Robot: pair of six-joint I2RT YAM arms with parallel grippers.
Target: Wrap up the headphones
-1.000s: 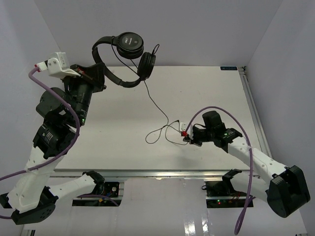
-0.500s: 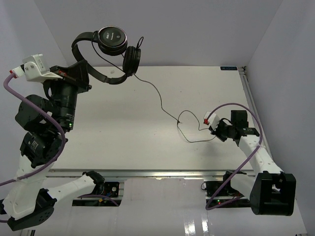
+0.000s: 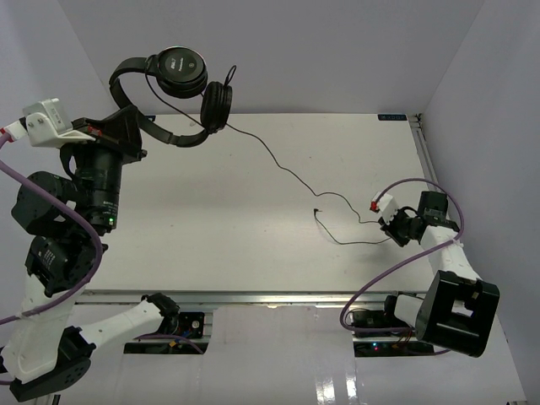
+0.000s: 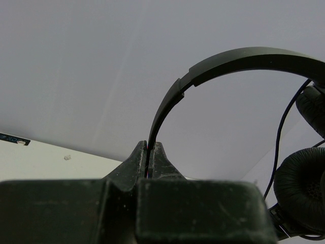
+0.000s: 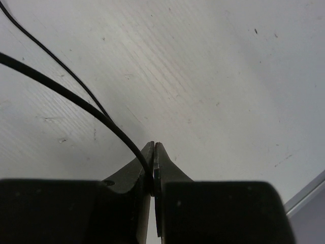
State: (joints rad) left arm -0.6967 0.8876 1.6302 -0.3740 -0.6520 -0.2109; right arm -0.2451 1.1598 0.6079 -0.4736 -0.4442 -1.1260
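Two wrist views (unlike overhead) show left pincer [image 4: 150, 151] clamping headphones [image 4: 244, 55], right pincer [image 5: 153, 151] clamping cord [image 5: 76, 97].

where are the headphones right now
In the top view the headphones hang in the air at far left, headband pinched in the left gripper. Their cord runs across the table to the right gripper.

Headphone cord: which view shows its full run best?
Top external: the cord shows whole, from the raised earcup over the table to the right hand. Left wrist shows only a short stretch beside an earcup; right wrist only the bit pinched in that hand.
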